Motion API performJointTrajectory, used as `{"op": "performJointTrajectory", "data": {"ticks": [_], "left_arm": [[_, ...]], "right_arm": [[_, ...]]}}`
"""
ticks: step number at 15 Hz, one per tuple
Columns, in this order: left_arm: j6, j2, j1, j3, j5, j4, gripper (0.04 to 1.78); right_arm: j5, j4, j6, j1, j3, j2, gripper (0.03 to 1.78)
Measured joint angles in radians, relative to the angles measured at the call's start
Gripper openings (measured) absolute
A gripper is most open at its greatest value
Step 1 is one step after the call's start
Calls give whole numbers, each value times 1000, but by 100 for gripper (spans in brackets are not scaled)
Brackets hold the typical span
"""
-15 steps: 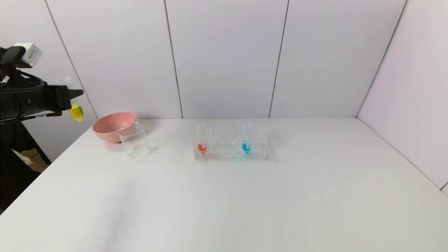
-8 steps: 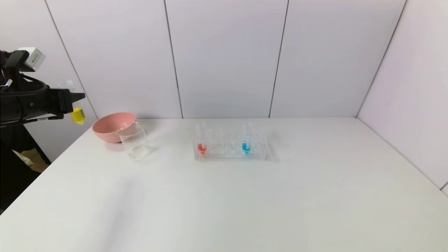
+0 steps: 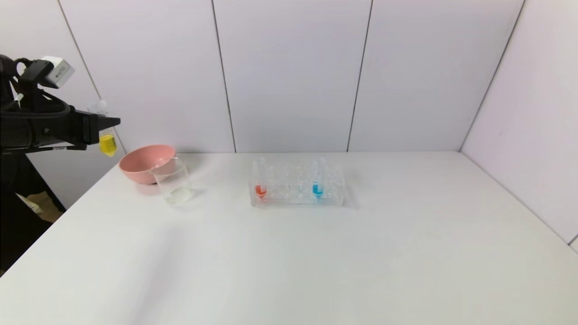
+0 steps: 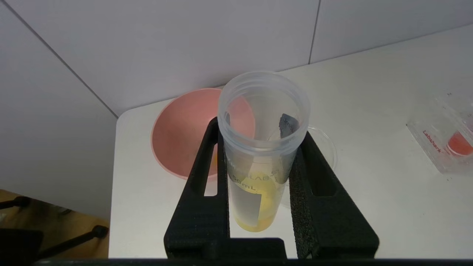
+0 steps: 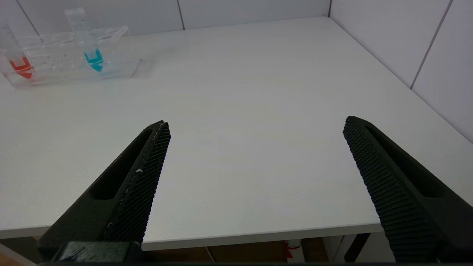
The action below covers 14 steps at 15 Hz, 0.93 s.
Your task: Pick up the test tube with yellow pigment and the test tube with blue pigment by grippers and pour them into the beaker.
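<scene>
My left gripper (image 3: 106, 126) is shut on the test tube with yellow pigment (image 3: 107, 143), held upright in the air off the table's left edge, left of and above the pink bowl. In the left wrist view the tube (image 4: 258, 155) sits clamped between both black fingers (image 4: 207, 192), yellow liquid at its base. The clear beaker (image 3: 174, 183) stands in front of the bowl, to the right of and below the tube. The test tube with blue pigment (image 3: 318, 185) stands in the clear rack (image 3: 295, 198); it also shows in the right wrist view (image 5: 92, 55). My right gripper (image 5: 255, 125) is open and empty over the table's near edge.
A pink bowl (image 3: 144, 164) stands behind the beaker at the table's back left. A red-liquid tube (image 3: 260, 187) stands at the rack's left end. White wall panels close the back and right sides of the table (image 3: 316, 262).
My left gripper has moved right toward the bowl and beaker with the yellow tube, and the tube has come more upright. The rest has not moved.
</scene>
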<state>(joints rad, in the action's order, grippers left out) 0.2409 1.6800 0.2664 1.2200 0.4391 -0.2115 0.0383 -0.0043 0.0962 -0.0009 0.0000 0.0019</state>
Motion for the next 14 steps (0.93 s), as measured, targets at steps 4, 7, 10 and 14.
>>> {"op": "performJointTrajectory", "data": {"ticks": [4, 7, 10, 14], "left_arm": [[144, 12, 4, 126, 40, 238, 47], [276, 46, 28, 232, 85, 328, 47], [418, 112, 48, 341, 150, 403, 47], [584, 198, 51, 462, 170, 521, 47]], "right_arm": [[0, 0, 0, 0, 0, 0, 171], [0, 0, 0, 0, 0, 0, 171], [0, 0, 0, 0, 0, 0, 171], [0, 0, 0, 0, 0, 0, 171]]}}
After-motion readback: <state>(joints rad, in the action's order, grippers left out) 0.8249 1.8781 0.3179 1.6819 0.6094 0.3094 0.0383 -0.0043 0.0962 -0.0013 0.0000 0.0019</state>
